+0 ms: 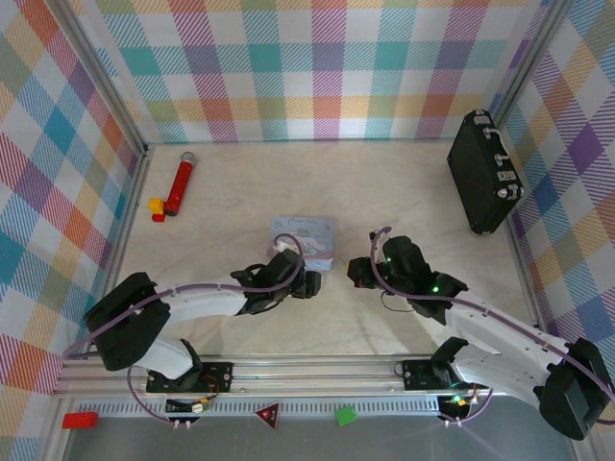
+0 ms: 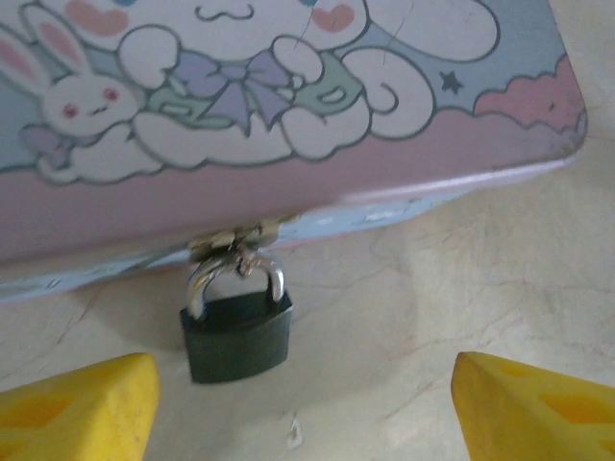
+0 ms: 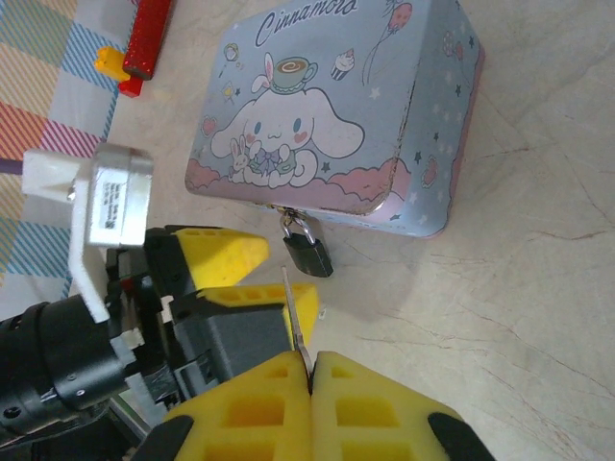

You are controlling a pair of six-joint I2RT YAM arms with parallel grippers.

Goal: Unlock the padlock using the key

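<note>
Padlock (image 2: 235, 336) hangs from the clasp (image 2: 231, 238) on the front of the pale blue tin (image 2: 404, 144), its body lying on the table (image 2: 461, 288). Your left gripper (image 2: 303, 408) has its yellow fingers (image 2: 86, 403) spread wide, with the padlock just ahead between them, untouched. Your right gripper (image 3: 312, 370) is pinched closed on the key (image 3: 296, 322), whose thin blade points toward the padlock, near but apart.

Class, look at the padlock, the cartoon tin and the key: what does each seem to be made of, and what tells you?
Padlock: dark matte body, likely painted metal; its shackle gleams silver. Tin: probably printed sheet metal, smooth with rounded edges. Key: thin grey sliver, apparently bare metal.
</note>
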